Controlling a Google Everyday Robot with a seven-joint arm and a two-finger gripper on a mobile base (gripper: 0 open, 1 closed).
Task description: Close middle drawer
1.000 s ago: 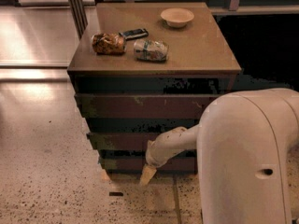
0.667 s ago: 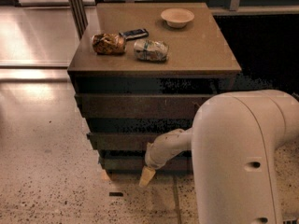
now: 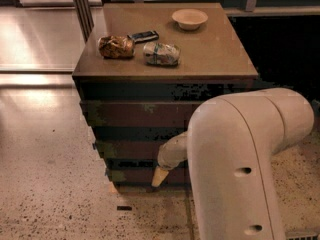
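Tool, state unclear, near the middle drawer, seemingly just below, over speckled floor.

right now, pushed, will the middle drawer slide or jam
Likely rigid, sliding straight: the middle drawer is a wide wooden front. A push at one end might skew it; the gripper hangs low before the cabinet, near mid-width.

Gripper low, under bent arm
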